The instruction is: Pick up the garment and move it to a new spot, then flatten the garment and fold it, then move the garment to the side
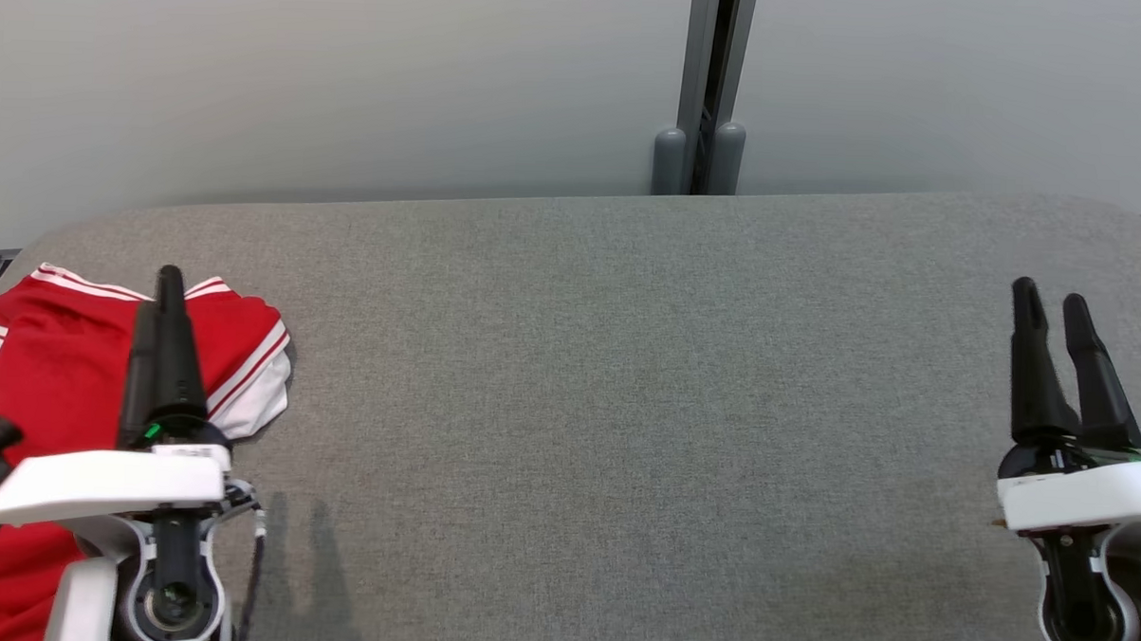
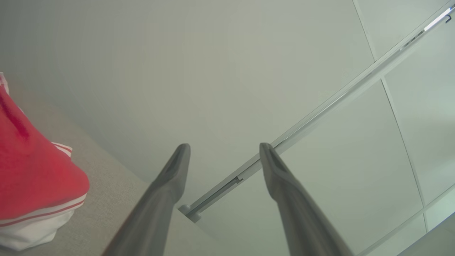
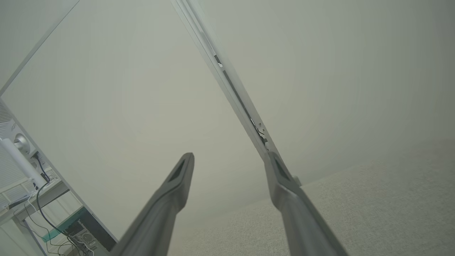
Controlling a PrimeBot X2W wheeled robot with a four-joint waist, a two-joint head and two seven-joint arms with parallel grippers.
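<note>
The garment (image 1: 47, 369) is red with white striped trim and lies crumpled at the far left of the grey table (image 1: 625, 379), running off the head view's lower left. My left gripper (image 1: 161, 292) hovers over it, open and empty. In the left wrist view its fingers (image 2: 224, 145) stand apart against the wall, and the garment (image 2: 32, 177) bulges at that view's left edge. At the table's right side my right gripper (image 1: 1049, 301) is open with nothing in it. The right wrist view shows its fingertips (image 3: 229, 156) spread against the pale wall.
A pale partition wall (image 1: 351, 76) with a grey vertical post (image 1: 706, 98) runs behind the table's rounded back edge. The table top between the two arms is bare grey fabric. A desk with cables (image 3: 32, 199) sits beyond the wall in the right wrist view.
</note>
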